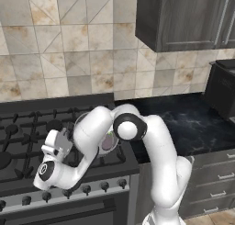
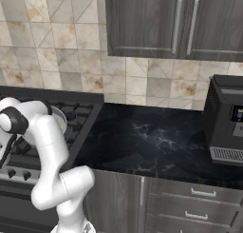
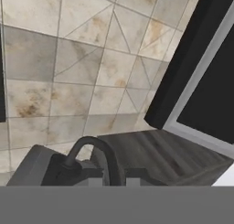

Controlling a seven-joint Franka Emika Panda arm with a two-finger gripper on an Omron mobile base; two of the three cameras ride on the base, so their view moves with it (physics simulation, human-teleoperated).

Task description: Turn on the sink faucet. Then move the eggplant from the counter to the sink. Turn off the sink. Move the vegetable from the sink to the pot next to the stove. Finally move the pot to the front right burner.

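Finger state: cannot be told; tips not resolved in any view. Gripper (image 1: 62, 140) raised above the front half of the stove (image 1: 27, 137), at 9 o'clock of the folded arm's elbow in the left base view.

Pot (image 1: 109, 143) set on the right-hand part of the stove, at 3 o'clock of the gripper, largely covered by the arm. Small greenish and purplish patch visible inside; not confirmable as the eggplant. Rim of the same pot seen at 2 o'clock of the elbow in the right base view.

Row of knobs (image 1: 104, 186) along the stove front. Black marbled counter (image 2: 152, 141) adjoining the stove at 3 o'clock. Dark coffee machine (image 2: 227, 120) at the counter's far right. Tiled wall (image 3: 68, 72) behind. Dark wood cabinets (image 2: 152, 23) at 12 o'clock; drawers (image 2: 199, 203) below the counter.
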